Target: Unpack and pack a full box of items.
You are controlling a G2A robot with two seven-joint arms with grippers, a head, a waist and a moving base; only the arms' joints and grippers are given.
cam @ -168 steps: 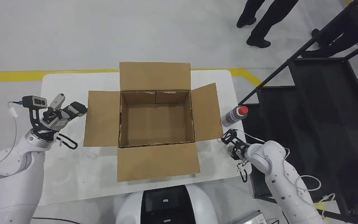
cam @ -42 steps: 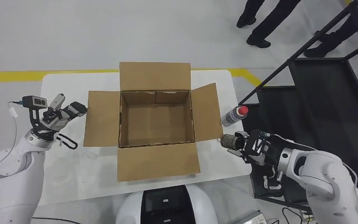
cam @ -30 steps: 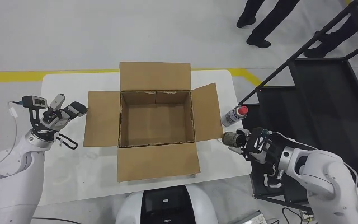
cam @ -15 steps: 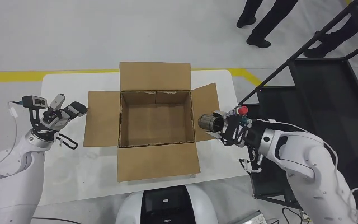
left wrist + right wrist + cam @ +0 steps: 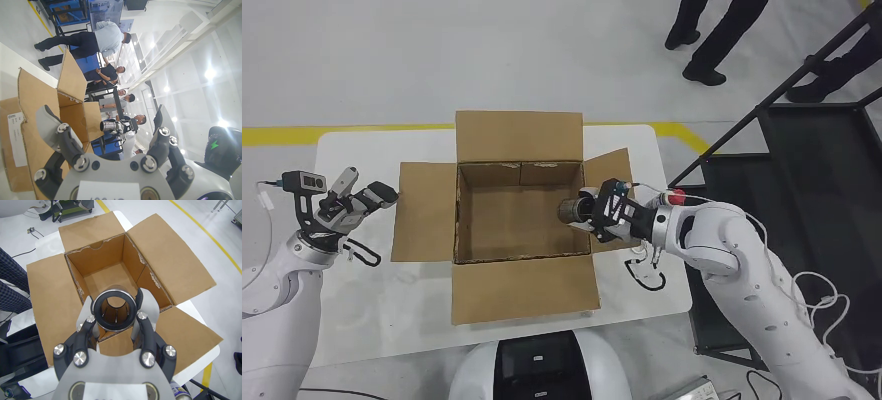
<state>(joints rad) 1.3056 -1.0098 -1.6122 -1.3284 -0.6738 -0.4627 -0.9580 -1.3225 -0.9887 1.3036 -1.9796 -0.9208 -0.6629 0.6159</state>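
Holding a linear bearing (image 5: 573, 211) level over the right wall of the open cardboard box (image 5: 522, 135) – the right gripper (image 5: 594, 212) is clamped on its sides. It should be taken inward past the wall and lowered near the floor before release, not dropped. The bore and box floor are seen from the right wrist; height above the rim is seen from the left wrist. The left gripper (image 5: 364, 188) is parked beside the left flap, fingers spread, nothing held.

Box (image 5: 519, 135) centred on table (image 5: 372, 310); cylinder (image 5: 572, 211) above box's right wall; can (image 5: 178, 390) farther right.
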